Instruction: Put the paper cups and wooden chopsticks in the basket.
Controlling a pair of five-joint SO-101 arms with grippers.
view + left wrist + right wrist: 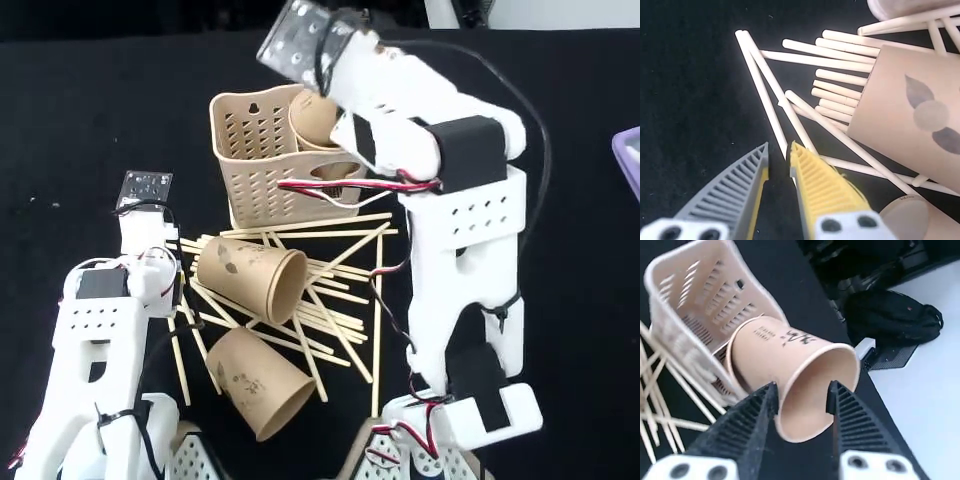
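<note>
Right claw spread over paper cup seemingly tilted in basket; left claw narrow over chopsticks.

Four paper cups, one basket, uncounted heap of chopsticks, two arms

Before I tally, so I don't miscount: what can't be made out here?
High view: the right arm hides part of the basket and most of the paper cups in it.
Right wrist view: those cups block the basket floor.
Left wrist view: a second paper cup is cut by the edge.
</note>
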